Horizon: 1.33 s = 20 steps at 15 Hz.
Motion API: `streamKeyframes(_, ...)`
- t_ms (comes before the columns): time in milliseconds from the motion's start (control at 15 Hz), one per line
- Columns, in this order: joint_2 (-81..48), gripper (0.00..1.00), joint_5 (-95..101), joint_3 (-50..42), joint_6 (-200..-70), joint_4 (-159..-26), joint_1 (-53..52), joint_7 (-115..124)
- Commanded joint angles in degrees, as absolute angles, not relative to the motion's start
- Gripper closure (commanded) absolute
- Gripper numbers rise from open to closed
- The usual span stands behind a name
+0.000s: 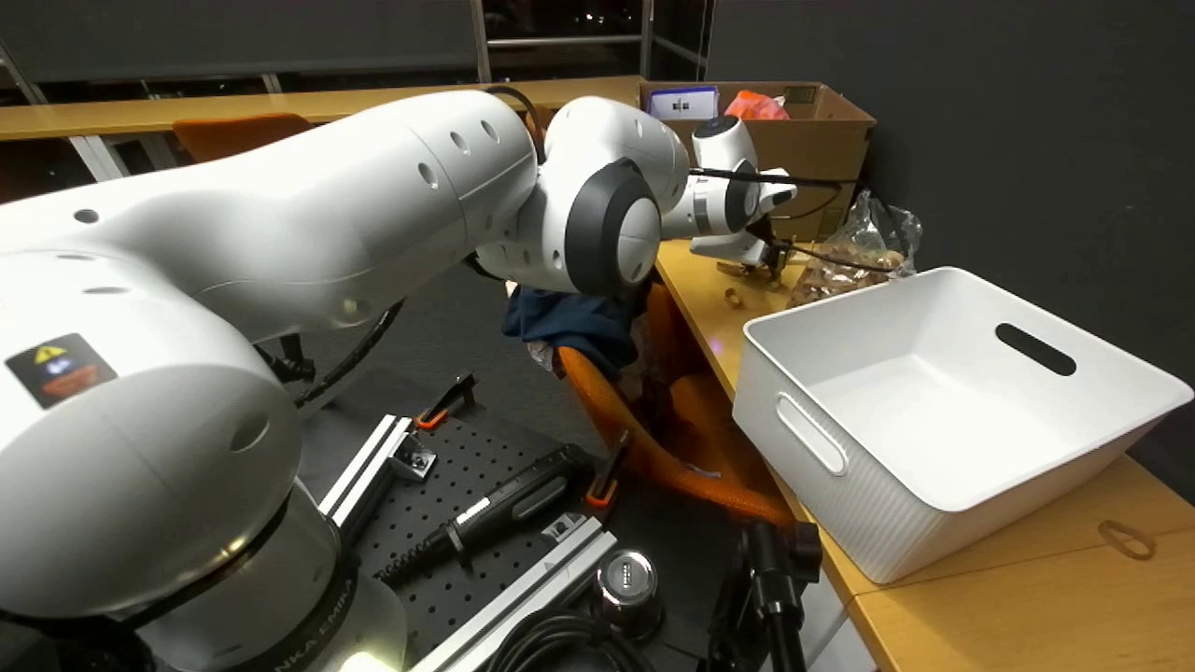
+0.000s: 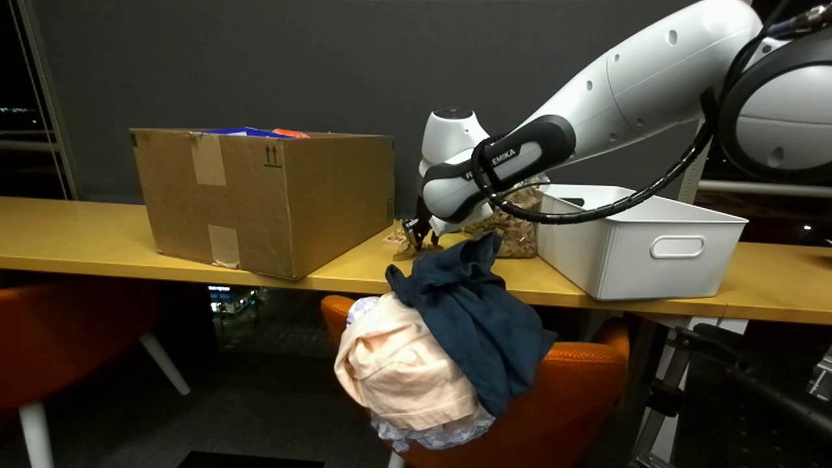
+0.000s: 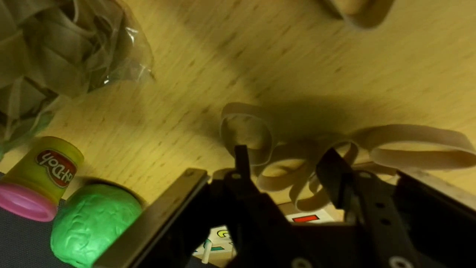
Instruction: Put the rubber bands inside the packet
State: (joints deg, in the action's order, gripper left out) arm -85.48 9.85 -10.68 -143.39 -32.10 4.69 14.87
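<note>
Toward the edge of the counter [image 1: 1018, 616] nearest the dark wall [image 2: 312, 71], between the cardboard box [image 2: 338, 195] and the white tub [image 2: 650, 260], sits the packet [image 1: 878, 229], a clear, crinkled bag with many tan bands showing through its lower part and a loose, glinting top. It stands just beside the tub; whether the two touch, I cannot tell. Between packet and box, the white arm [image 2: 624, 84] holds the pincer [image 3: 286, 163] low over the counter. Its fingers are apart, with loose rubber bands [image 3: 282, 182] around and between the tips; whether a fingertip touches any of them is unclear. In the wrist view these loops make a small cluster, with a longer one reaching off to one side. Behind the fingers a pale board [image 3: 326, 216] with coloured marks shows in part. By a counter edge are a yellow Play-Doh pot [image 3: 41, 178] with a pink end and, just beside it, a green lump [image 3: 95, 223]. In an exterior view a lone rubber band [image 1: 1123, 551] lies on the counter past the tub's other side, away from the packet. The tub reaches close to the opposite long edge, where an orange chair [image 2: 578, 370] stands with a dark blue cloth [image 2: 481, 325] and a peach cloth [image 2: 403, 364] piled over it.
</note>
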Motion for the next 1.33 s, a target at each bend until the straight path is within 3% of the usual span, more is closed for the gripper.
streamKeyframes(0, -85.48, 0.80, 8.95, -9.83, -145.63, -33.28, 5.09, 14.31)
streamKeyframes(200, -85.46, 0.99, 8.54, -9.73, -145.88, -33.61, 5.20, 14.72)
streamKeyframes(800, -85.01, 0.99, 7.77, -10.77, -135.02, -21.75, 6.83, 15.05)
streamKeyframes(1267, -69.35, 0.99, 9.18, -11.78, -116.68, -23.66, 6.47, 15.65)
